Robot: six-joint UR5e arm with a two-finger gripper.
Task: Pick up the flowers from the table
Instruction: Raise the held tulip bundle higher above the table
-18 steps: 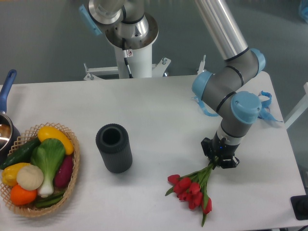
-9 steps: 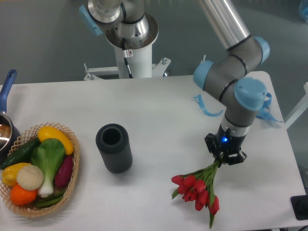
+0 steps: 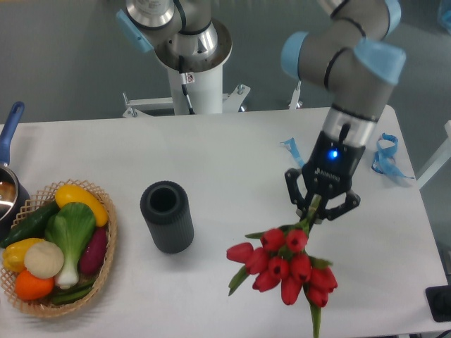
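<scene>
Since the earlier frames, the black two-finger gripper (image 3: 313,211) has risen away from the large white rectangular tabletop with rounded corners (image 3: 232,151), and the bunch of red tulips with green stems and leaves (image 3: 285,267) has come up with it, now looming larger and closer to the camera. The fingers are closed tight around the green stems just above the blooms, so the gripper has a firm hold of the flowers. A small blue light glows on the wrist above the fingers. The tulips hang below the gripper, heads down and fanned out, with one green leaf tip trailing toward the lower edge of the view. They appear lifted clear of the tabletop, over its front right part.

The grey arm with pale blue joint caps (image 3: 352,56) reaches down from the upper right. Behind the gripper, scraps of blue ribbon (image 3: 384,158) lie near the right rear edge of the tabletop, with another short piece just left of the arm.

Well to the left of the flowers, a dark ribbed cylindrical vase (image 3: 167,217) stands upright, its mouth open. Farther left, at the front left edge, a wicker basket (image 3: 106,260) holds colourful vegetables. Beside it, a pot with a blue handle (image 3: 8,134) is partly cut off by the frame edge.
</scene>
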